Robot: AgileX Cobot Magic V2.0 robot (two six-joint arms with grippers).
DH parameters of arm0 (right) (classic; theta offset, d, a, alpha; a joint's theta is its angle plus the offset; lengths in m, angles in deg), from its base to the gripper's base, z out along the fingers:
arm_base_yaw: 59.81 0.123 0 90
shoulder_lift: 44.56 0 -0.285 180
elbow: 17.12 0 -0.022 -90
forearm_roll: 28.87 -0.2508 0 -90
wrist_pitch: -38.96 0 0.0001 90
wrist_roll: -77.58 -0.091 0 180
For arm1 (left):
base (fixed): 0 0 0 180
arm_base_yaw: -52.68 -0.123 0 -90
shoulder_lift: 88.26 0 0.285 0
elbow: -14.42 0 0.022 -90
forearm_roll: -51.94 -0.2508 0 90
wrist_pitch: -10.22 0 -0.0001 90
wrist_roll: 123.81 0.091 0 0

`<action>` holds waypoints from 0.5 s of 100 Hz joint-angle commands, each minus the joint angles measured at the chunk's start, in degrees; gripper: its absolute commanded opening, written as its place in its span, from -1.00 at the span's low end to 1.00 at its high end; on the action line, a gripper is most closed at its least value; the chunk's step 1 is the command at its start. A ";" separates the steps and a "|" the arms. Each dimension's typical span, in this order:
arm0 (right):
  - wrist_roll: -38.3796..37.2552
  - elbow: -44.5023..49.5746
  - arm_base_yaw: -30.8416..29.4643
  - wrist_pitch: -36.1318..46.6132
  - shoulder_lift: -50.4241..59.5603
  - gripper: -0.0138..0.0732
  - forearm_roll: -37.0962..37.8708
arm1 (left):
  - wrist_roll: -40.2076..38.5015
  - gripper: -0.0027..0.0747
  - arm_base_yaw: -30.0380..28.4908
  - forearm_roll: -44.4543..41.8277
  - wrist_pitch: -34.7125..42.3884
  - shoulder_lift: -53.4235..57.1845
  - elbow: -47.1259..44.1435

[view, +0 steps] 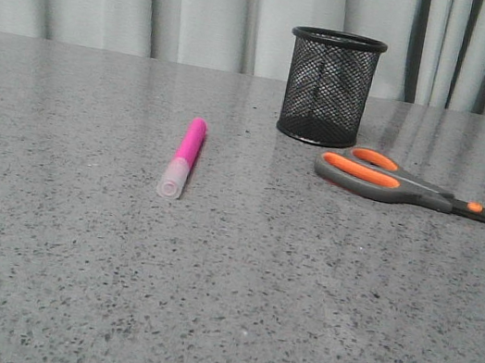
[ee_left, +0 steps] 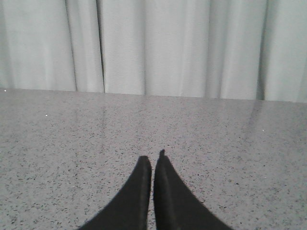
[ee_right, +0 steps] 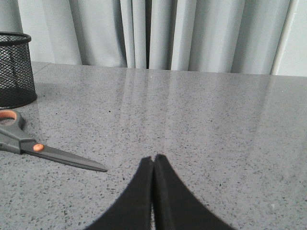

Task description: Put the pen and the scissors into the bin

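Only the front view shows the pen; both wrist views show each gripper closed, empty.

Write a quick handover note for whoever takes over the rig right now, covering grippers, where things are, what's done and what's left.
Left gripper: shut, holding nothing, above bare table.
Right gripper: shut, holding nothing, blade tips of the scissors lie nearby.
Pen: flat on the table, left of the bin, cap toward the robot.
Scissors: flat, closed, handles just in front of the bin, blades pointing right.
Bin: upright at the back, looks empty.
Done: nothing yet.
Left: pick up the pen and scissors, drop both into the bin.
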 commanded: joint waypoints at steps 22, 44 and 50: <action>0.60 0.82 -0.41 7.72 1.03 -0.82 -10.59 | -0.55 -0.98 -0.04 9.54 3.69 1.91 -2.50; 0.60 0.82 -0.41 7.97 1.03 -0.82 -17.03 | -0.55 -0.98 -0.04 18.69 3.15 1.91 -2.50; 0.60 0.82 -0.41 8.37 1.03 -0.82 -20.15 | -0.55 -0.98 -0.04 22.23 3.06 1.91 -2.50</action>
